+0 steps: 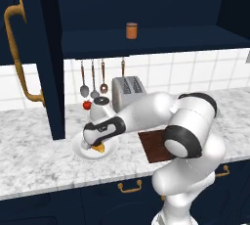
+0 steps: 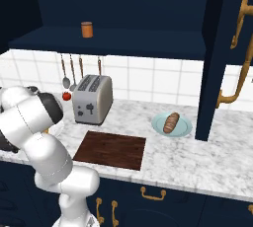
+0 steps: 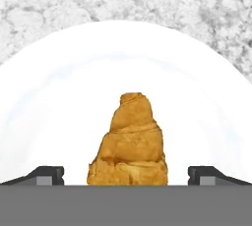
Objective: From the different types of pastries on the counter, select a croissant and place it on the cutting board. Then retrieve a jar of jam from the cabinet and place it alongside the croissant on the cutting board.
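Observation:
The golden croissant [image 3: 130, 141] lies on a round white plate [image 3: 54, 97] on the marbled counter [image 1: 34, 141]. My gripper [image 3: 128, 175] is open just above it, one fingertip on each side and neither touching. From the left base view the gripper [image 1: 94, 146] points down at the plate [image 1: 80, 151], with the croissant [image 1: 101, 148] peeking out beneath. The dark wooden cutting board [image 2: 112, 149] lies bare in front of the toaster. The orange-brown jar of jam [image 1: 131, 30] stands on the shelf of the open navy cabinet [image 1: 146, 40]. A brown bun [image 2: 171, 122] rests on a pale blue plate.
A silver toaster [image 2: 92, 98] stands behind the board. Utensils [image 1: 93, 79] hang on the tiled wall, with a small red ornament [image 1: 87, 104] below them. Open cabinet doors with brass handles [image 1: 19, 57] stand on either side. My arm covers part of the board [image 1: 154, 146].

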You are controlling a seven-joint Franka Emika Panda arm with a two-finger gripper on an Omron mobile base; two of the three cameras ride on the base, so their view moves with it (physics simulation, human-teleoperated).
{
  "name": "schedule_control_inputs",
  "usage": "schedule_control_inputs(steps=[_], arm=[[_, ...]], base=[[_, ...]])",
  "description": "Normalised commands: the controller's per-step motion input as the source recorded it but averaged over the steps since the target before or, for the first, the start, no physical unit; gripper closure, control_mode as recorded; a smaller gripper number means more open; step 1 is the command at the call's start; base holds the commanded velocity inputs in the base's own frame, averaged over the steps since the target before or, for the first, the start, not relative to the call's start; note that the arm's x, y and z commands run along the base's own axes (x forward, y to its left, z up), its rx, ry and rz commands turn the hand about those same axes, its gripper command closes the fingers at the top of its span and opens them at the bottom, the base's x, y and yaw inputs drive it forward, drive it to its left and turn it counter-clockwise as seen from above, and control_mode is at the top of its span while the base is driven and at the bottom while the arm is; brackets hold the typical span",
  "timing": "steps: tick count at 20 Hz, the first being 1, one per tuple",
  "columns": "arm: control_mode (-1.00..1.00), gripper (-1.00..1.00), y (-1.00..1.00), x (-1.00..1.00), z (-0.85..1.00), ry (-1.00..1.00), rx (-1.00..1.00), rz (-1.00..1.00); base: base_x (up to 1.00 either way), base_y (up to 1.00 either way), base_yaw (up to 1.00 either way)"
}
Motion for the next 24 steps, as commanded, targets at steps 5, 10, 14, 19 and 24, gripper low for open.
schedule_control_inputs(steps=[5,10,14,19,24], arm=[[-1.00,-1.00,0.00,0.18,-0.20,0.00,0.00,0.00],[-1.00,-1.00,0.10,0.20,-0.33,-0.01,0.00,0.00],[-1.00,1.00,0.23,0.13,-0.33,0.07,-0.01,0.00],[-1.00,1.00,0.00,0.11,0.54,0.06,-0.01,-0.11],[-1.00,1.00,0.00,0.42,1.00,0.17,-0.06,-0.05]], base=[[0.00,0.00,0.00],[0.00,0.00,0.00],[0.00,0.00,0.00],[0.00,0.00,0.00],[0.00,0.00,0.00]])
